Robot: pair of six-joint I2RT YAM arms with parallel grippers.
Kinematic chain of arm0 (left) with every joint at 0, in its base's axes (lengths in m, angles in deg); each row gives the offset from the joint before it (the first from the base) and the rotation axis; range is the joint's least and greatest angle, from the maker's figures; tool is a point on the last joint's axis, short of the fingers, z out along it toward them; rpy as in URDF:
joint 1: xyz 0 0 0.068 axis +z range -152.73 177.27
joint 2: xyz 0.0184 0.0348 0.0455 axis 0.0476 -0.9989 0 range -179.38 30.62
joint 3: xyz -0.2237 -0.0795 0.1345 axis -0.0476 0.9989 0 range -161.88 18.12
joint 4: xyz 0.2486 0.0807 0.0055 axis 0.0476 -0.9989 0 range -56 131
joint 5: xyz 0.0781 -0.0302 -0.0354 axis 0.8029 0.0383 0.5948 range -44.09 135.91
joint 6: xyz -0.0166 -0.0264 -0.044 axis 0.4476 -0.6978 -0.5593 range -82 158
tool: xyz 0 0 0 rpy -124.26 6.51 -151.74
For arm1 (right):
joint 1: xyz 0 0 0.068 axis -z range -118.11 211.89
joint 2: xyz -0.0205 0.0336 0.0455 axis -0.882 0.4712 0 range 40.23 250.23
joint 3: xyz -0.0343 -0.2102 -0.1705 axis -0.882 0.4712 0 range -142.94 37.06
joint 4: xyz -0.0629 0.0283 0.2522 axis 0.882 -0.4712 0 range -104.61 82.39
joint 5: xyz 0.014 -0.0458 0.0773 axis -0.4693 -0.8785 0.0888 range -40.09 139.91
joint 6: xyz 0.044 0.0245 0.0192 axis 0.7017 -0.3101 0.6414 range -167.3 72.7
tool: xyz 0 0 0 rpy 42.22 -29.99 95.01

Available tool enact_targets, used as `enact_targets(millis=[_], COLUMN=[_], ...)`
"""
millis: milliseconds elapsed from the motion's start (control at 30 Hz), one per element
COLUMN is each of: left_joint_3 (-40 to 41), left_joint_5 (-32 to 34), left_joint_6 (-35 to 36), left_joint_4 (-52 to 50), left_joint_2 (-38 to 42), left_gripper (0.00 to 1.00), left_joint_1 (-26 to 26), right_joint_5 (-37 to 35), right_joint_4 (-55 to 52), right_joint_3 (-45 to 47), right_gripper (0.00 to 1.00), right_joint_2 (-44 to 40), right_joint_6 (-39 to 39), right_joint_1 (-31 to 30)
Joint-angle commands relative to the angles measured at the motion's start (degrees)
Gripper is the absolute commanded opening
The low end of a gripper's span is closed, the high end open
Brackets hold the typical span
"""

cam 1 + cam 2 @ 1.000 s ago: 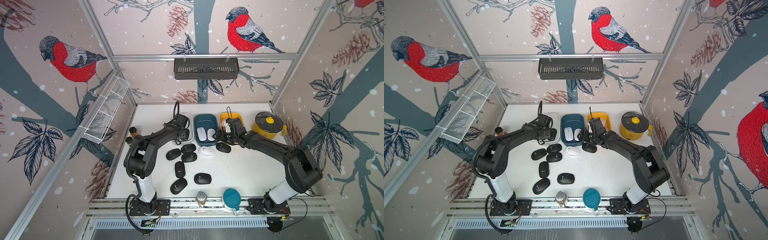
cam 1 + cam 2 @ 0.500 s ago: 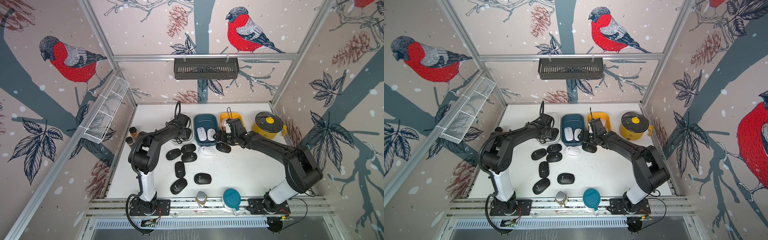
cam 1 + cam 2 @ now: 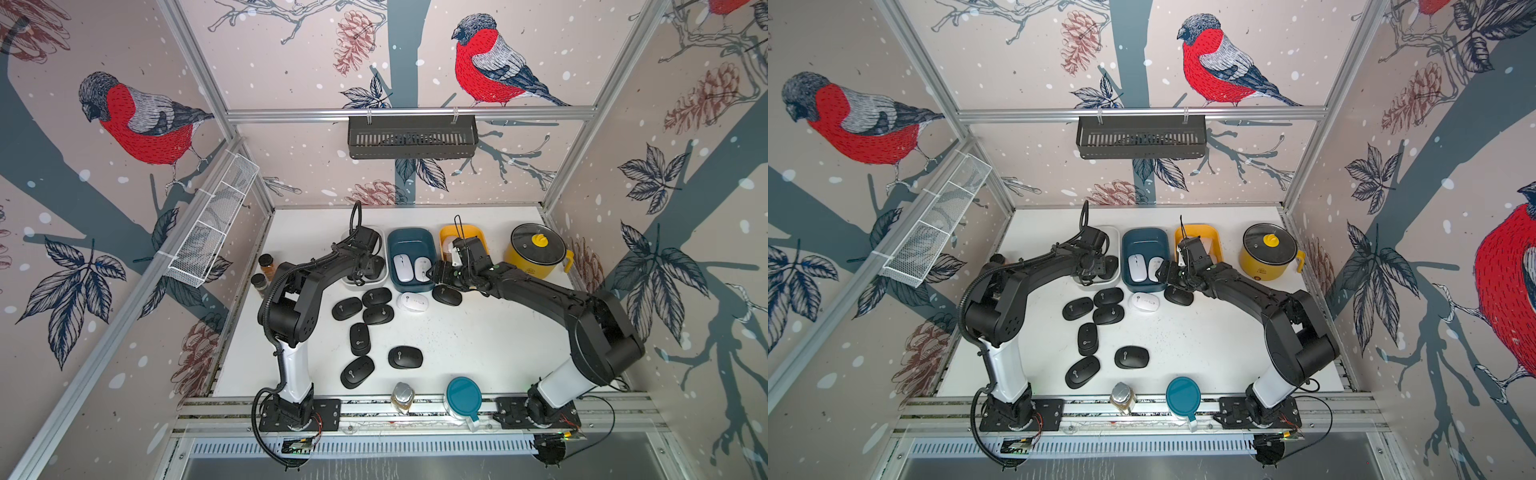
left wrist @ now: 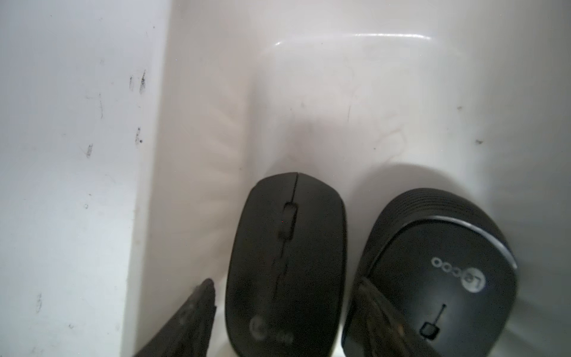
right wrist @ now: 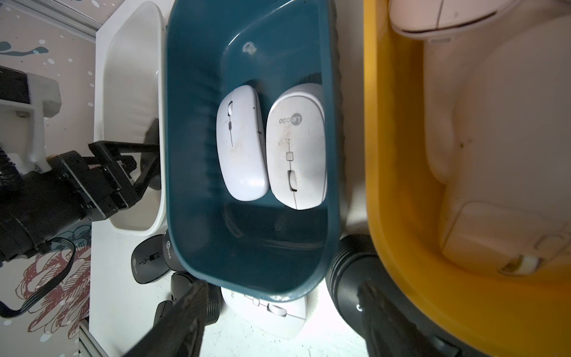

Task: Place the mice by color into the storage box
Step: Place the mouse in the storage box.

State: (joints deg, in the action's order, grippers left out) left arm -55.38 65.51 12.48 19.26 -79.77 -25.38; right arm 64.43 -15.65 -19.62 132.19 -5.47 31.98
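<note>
Where the right claw (image 5: pixel 284 286) hangs, a teal bin (image 5: pixel 197 154) half-hides a white mouse (image 5: pixel 268 312).

Robot lab test cell, not real kitchen – boxed in by aluminium frame (image 3: pixel 409 113), bullfinch wallpaper panels (image 3: pixel 141 124) on every side. White tabletop (image 3: pixel 478 345) inside, left arm (image 3: pixel 291 316) and right arm (image 3: pixel 598 332) bolted to slotted rail (image 3: pixel 374 405) at front edge, cable conduit (image 3: pixel 273 286) looping off one. Household stuff staged around – yellow pot (image 3: pixel 536 253), spice jars (image 3: pixel 266 264), wire basket (image 3: pixel 212 224) and black rack (image 3: pixel 411 137) hooked on frame, plastic bins (image 3: pixel 409 247), scattered computer mice (image 3: pixel 359 338).
</note>
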Motion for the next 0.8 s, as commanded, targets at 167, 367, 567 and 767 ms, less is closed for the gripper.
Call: enact_targets(millis=[167,367,567,767], left_joint_3=[-2.3,-3.2,-1.5,7.0], left_joint_5=[0.1,-0.5,-2.9,-4.2], left_joint_6=[-0.9,-1.0,-0.6,1.1], left_joint_4=[-0.1,0.1,-1.6,-1.0], left_joint_2=[3.1,10.4,19.4,31.6], left_gripper=[0.76,0.75,0.75,0.75], left_joint_1=[0.0,0.0,-0.5,-3.1], right_joint_5=[-0.7,-3.2,-5.9,-6.8], right_joint_4=[0.2,-1.2,-1.7,-1.7], right_joint_3=[0.0,-0.6,-0.3,1.0], right_gripper=[0.78,0.78,0.78,0.78], right_joint_2=[-0.7,-2.2,-3.7,-5.6], right_joint_6=[-0.1,-1.9,-3.4,-3.4], right_joint_1=[0.1,-0.1,-1.1,-2.3])
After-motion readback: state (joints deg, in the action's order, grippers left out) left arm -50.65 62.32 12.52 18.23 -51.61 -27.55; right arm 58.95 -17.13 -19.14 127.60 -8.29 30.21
